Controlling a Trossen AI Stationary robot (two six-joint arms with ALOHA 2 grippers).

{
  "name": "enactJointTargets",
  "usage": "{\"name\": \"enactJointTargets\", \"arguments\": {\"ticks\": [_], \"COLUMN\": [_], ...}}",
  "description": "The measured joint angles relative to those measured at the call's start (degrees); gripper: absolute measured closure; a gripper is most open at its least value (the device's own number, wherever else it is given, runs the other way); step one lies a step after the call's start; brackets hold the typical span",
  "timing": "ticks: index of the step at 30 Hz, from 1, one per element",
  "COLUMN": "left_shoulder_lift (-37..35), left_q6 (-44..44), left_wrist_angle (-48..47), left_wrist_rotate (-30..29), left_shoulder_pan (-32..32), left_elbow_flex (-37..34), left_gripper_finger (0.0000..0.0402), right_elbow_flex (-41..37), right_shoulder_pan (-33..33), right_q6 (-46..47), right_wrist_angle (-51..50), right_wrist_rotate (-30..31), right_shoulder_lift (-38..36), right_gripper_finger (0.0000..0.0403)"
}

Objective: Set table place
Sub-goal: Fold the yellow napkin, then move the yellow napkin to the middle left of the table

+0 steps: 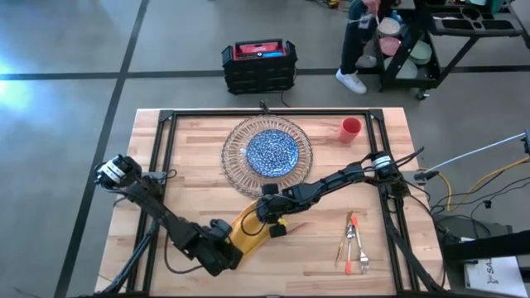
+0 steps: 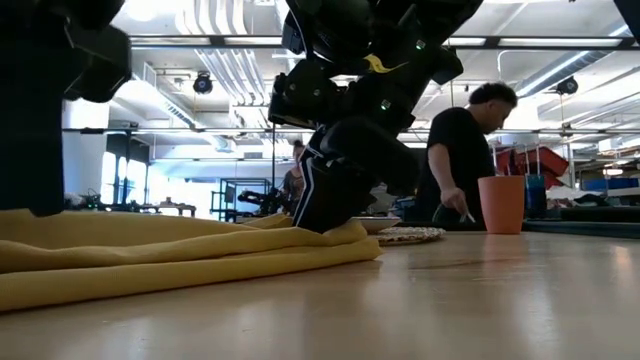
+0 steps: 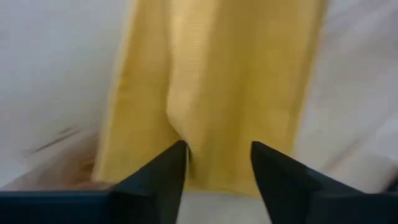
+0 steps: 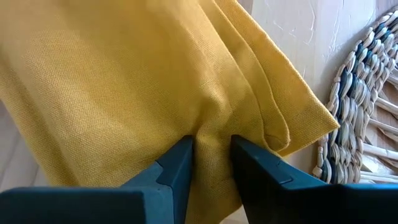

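Right pincer (image 4: 210,163) on napkin (image 4: 124,87), charger (image 4: 364,106) beside, seemingly touching.

I'm seeing a mustard-yellow napkin (image 1: 245,228), a blue-speckled plate (image 1: 272,152) on a woven wicker charger (image 1: 236,165), a red-orange cup (image 1: 350,129), orange-handled cutlery (image 1: 354,242), and a pale striped-wood desk (image 1: 331,265).

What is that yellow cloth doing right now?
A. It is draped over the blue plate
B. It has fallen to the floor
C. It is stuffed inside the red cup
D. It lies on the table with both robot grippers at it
D: the yellow napkin lies on the wooden table, with the right gripper pinching a fold and the left gripper open at its other end.
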Motion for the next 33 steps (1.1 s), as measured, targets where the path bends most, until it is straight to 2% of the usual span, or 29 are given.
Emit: {"name": "enactJointTargets", "arguments": {"ticks": [2, 5, 8, 11, 17, 23, 26, 30, 33], "left_shoulder_lift": [0.0, -0.02, -0.38, -0.93, -0.83, -0.53, -0.34, 1.84, 5.29], "left_q6": [7.01, 22.45, 27.23, 21.15, 4.15, 1.94, 1.83, 0.63, -1.89], "left_wrist_angle": [7.39, 21.79, 25.38, 18.88, 1.56, 0.26, 1.03, 2.02, 2.71], "left_wrist_rotate": [-1.44, -3.38, -3.83, -3.76, -0.98, -1.06, -1.06, -1.15, -1.08], "left_shoulder_pan": [0.57, 1.06, 1.32, 1.29, 0.06, 0.04, -0.18, -0.65, -1.06], "left_elbow_flex": [0.0, 0.12, 0.2, 0.17, 0.07, 0.07, 0.07, 0.07, 0.07], "left_gripper_finger": [0.0307, 0.0348, 0.0379, 0.0398, 0.0394, 0.0393, 0.0393, 0.0393, 0.0393], "right_elbow_flex": [0.0, 0.0, 0.0, 0.0, 0.0, 0.02, -0.13, -0.12, 0.07], "right_shoulder_pan": [0.0, 0.0, 0.0, 0.0, -0.01, 0.0, 0.07, 0.6, 1.1], "right_q6": [0.01, 0.14, 0.19, 0.16, 0.19, 0.14, -0.4, -2.21, -1.67], "right_wrist_angle": [0.02, 0.04, 0.08, 0.13, 0.13, 0.15, -0.78, -2.41, -4.23], "right_wrist_rotate": [0.17, 0.3, 0.32, 0.4, 0.43, 0.56, 3.61, 8.54, 9.09], "right_shoulder_lift": [0.0, 0.0, 0.0, 0.0, 0.0, -0.17, -1.68, -7.28, -11.69], "right_gripper_finger": [0.0305, 0.0308, 0.0314, 0.0318, 0.031, 0.0303, 0.0299, 0.0288, 0.028]}}
